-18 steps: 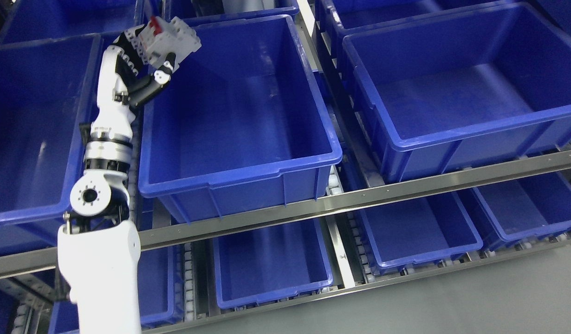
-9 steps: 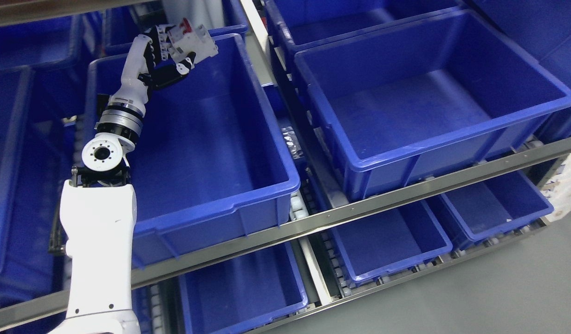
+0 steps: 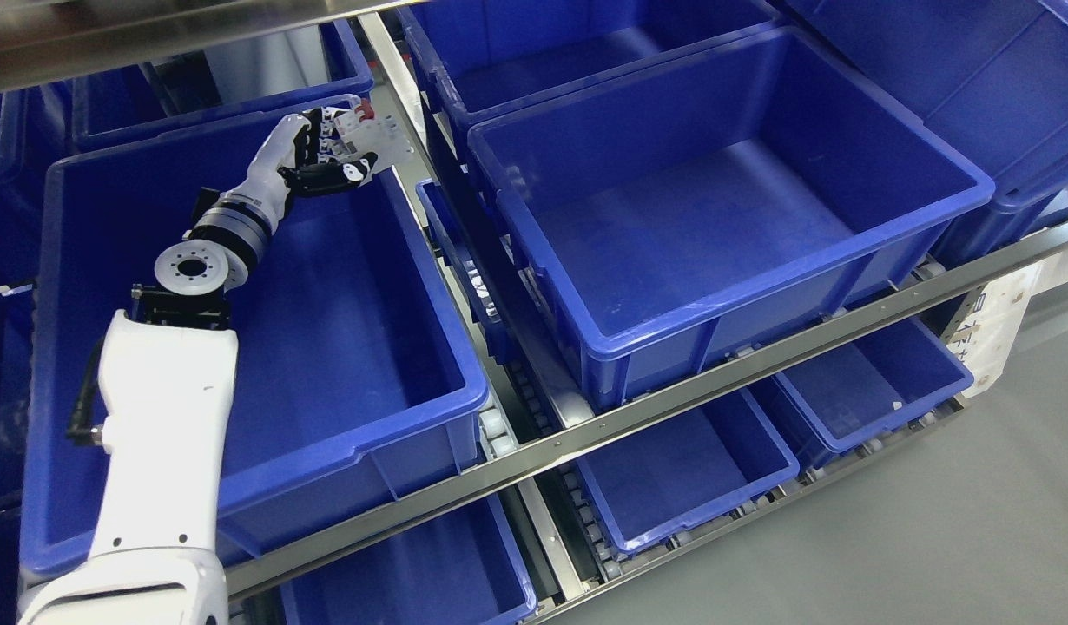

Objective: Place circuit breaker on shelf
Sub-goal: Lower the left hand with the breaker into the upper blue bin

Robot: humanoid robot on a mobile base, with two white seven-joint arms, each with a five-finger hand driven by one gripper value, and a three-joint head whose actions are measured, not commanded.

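My left hand point(image 3: 330, 156) is shut on a grey circuit breaker point(image 3: 379, 139) with a red switch. It holds the breaker above the far right corner of a large blue bin point(image 3: 265, 469) on the shelf's upper level. My white left arm point(image 3: 165, 408) reaches up from the lower left over this bin. The bin's floor shows nothing in it. My right arm is out of view.
A second large blue bin point(image 3: 725, 286) stands to the right on the same level. More blue bins sit behind and on the lower level point(image 3: 690, 469). A steel shelf rail point(image 3: 673, 395) runs along the front. Grey floor lies at the lower right.
The camera has shifted, so the whole scene slid left and down. My left hand still holds the breaker and now reaches further over the bin's far right corner.
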